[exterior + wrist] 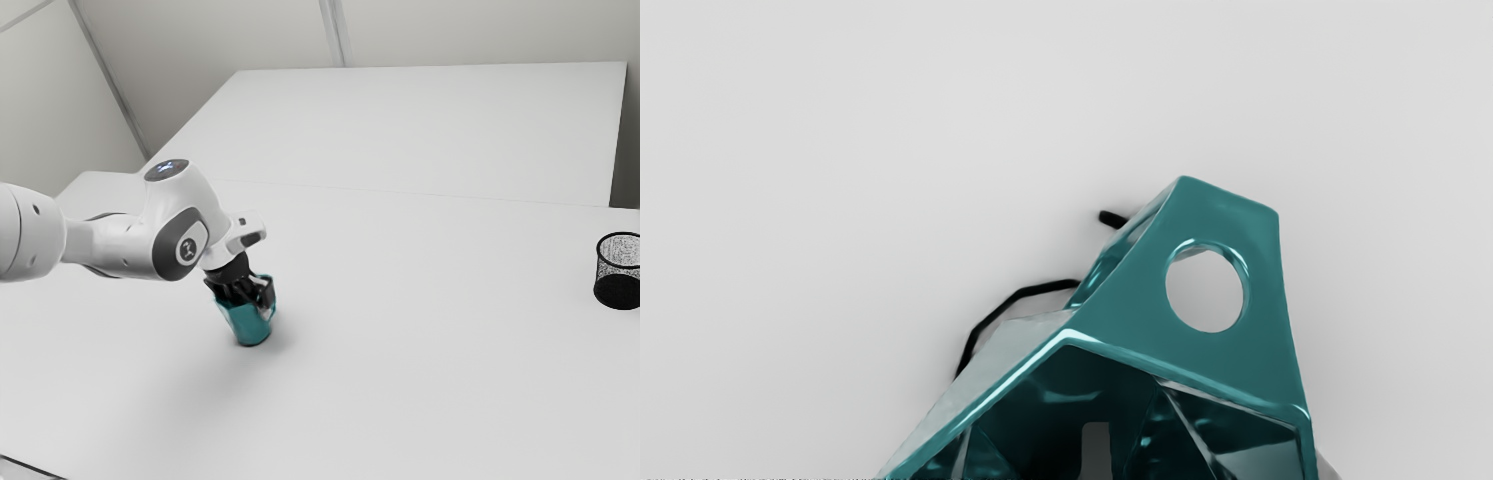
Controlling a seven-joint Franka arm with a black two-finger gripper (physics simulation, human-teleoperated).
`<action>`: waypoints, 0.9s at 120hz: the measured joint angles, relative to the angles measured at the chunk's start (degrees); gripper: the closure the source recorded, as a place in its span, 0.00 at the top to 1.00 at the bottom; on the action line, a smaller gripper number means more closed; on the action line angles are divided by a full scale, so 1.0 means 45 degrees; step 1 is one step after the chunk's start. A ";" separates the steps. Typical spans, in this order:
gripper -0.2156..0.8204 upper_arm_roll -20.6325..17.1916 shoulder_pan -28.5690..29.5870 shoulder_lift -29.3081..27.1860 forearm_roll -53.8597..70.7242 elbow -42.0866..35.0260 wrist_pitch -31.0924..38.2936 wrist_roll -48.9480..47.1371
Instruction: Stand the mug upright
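Noticed a dark-edged thing (pixel 32 468) in the near corner at the exterior view's left. Reached in from that side with the white arm (pixel 125 245), bent down at the wrist, and pointed the black gripper (pixel 242 290) down at a slant into the mouth of the mug (pixel 248 322). Could not tell the gripper open from closed, nor make out any grip on the mug. Saw the mug at the table (pixel 430 330), teal, glossy and many-sided, mouth up and base down, leaning a little toward the exterior view's left; could not make out full contact beneath the base. Saw, in the wrist view, a dark inside and a round hole through the flat handle (pixel 1220 213). Spotted a black mesh cup (pixel 619 291) well apart, at the exterior view's far right.
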 joint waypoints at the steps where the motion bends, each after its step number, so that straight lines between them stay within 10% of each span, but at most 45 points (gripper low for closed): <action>1: 0.39 0.0000 -0.0002 0.0000 -0.0016 0.0000 0.0000 -0.0019; 47: 0.69 -0.0083 0.0008 -0.1581 -0.0210 0.0251 -0.0500 -0.0670; 73: 0.76 -0.0252 0.0150 0.1344 -0.0063 0.6233 -0.3632 -0.0423; 108: 0.78 -0.0860 0.1432 0.0722 0.0307 1.0191 -0.7793 0.0936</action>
